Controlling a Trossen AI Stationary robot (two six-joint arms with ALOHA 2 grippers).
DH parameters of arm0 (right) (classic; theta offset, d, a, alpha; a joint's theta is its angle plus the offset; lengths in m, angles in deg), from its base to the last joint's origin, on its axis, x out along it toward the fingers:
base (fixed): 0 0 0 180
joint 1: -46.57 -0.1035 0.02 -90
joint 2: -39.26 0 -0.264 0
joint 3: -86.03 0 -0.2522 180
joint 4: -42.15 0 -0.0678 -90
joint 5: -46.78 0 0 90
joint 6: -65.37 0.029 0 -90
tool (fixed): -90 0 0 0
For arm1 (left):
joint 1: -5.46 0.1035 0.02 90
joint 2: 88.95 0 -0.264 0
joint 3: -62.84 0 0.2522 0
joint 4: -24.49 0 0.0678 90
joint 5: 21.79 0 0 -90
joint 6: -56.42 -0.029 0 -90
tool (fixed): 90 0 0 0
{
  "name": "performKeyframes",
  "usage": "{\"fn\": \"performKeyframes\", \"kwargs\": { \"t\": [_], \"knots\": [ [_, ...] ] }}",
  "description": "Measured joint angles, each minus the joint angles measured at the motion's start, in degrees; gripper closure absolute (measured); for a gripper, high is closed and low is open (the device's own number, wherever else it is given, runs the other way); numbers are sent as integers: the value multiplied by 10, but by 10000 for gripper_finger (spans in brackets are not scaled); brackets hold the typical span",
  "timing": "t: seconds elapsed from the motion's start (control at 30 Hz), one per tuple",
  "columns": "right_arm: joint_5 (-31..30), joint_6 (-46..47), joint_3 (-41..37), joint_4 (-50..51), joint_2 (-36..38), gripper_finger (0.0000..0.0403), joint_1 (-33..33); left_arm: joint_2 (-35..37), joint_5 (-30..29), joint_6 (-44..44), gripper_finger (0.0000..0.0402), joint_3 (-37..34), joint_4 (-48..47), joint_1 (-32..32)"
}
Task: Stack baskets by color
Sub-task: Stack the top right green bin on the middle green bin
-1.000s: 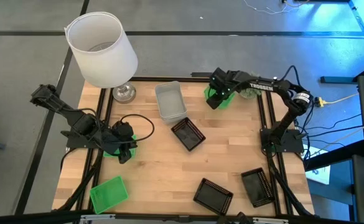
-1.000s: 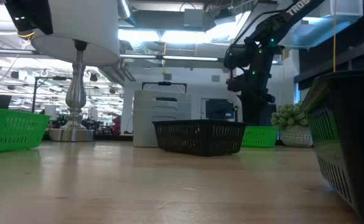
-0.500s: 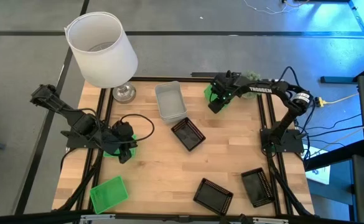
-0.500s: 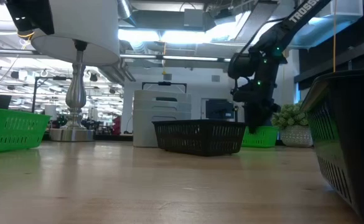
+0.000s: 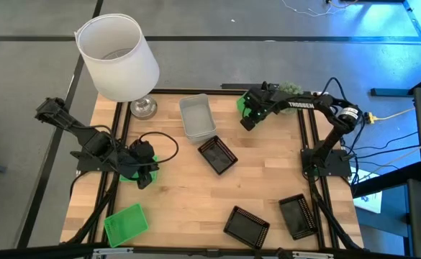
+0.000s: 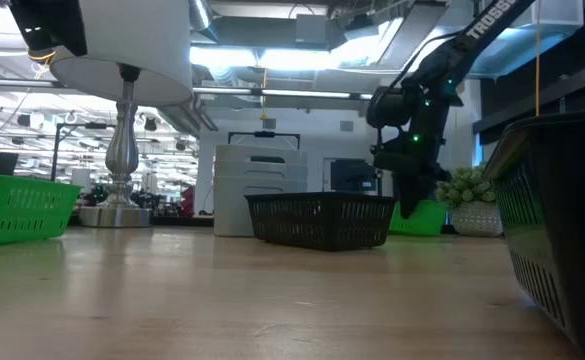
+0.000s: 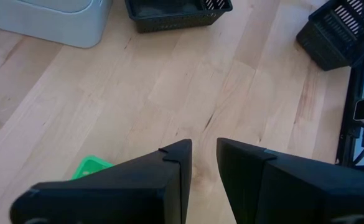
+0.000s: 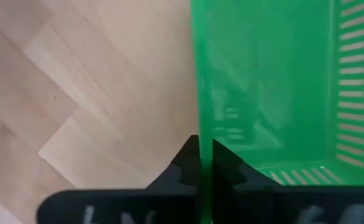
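Pinching one wall of a green basket (image 8: 266,87) is the right gripper (image 8: 205,163), fingers pressed onto the thin rim from both sides (wrist view shows this plainly). That basket sits at the far right corner of the table (image 5: 188,194), just beside a small green plant (image 5: 289,88); in the low view it tilts under the arm.

Other baskets: a grey-white basket (image 5: 197,116) lies far-centre, w/ a black basket (image 5: 217,155) just nearer, towards mid-table. Two more black baskets (image 5: 247,225) and (image 5: 298,215) sit close together near the front right. A second green basket (image 5: 126,223) rests at the front left corner; a third green one (image 5: 131,173) peeks out under the left arm by the table's left edge.

Left gripper (image 7: 204,163) hovers over bare wood at the left side, fingers slightly apart, nothing between them.

A lamp w/ a white lampshade (image 5: 118,56) stands at the far left corner.
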Motion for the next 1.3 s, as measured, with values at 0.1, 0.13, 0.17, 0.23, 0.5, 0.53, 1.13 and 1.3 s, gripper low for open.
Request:
{"fn": "performKeyframes", "kwargs": {
  "t": [0.1,0.13,0.17,0.23,0.5,0.53,1.13,1.3],
  "knots": [
    [-15,2,26,35,2,400,-19,0,0,-3,335,0,0,0],
    [-21,2,38,48,4,400,-26,0,0,-3,335,0,0,0],
    [-27,2,49,63,6,400,-35,0,0,-3,335,0,-1,0],
    [-36,2,79,95,8,401,-55,0,0,-3,335,0,0,0],
    [-126,38,222,254,10,401,-150,0,0,-4,335,0,-5,0],
    [-134,45,241,271,10,401,-164,0,0,-4,335,0,-7,0],
    [-132,-39,384,106,8,403,-478,9,-14,-78,335,0,-4,-1],
    [-147,-42,380,14,-7,403,-515,8,55,-77,335,1,-18,-1]
  ]
}}
